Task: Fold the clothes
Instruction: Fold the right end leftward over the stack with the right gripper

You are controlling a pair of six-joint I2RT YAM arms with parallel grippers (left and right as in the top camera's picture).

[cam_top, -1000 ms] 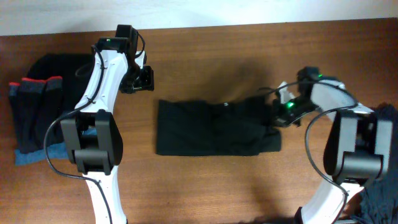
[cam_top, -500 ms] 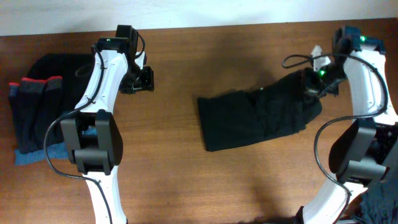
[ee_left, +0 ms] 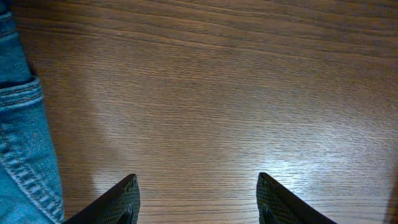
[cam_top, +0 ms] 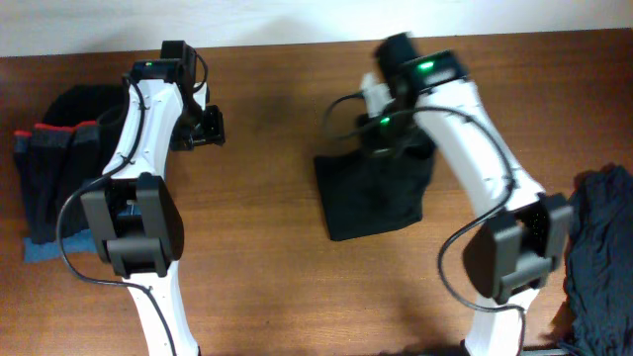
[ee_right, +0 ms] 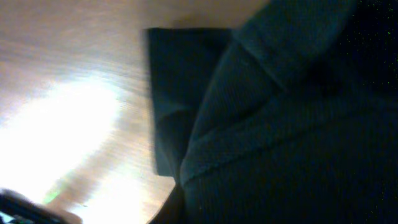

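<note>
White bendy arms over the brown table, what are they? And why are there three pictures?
They are two robot arms, each ending in a two-finger gripper. The big picture looks down from above the wooden table. The other two come from small cameras on the wrists. The left gripper is open and holds nothing; its camera sees bare wood and a strip of blue denim. The right gripper sits over the plain black folded garment, whose dark fabric fills its camera; it grips the garment by an edge. A pile of dark clothes with red trim lies at the left edge, a crumpled dark blue-grey garment at the right.
</note>
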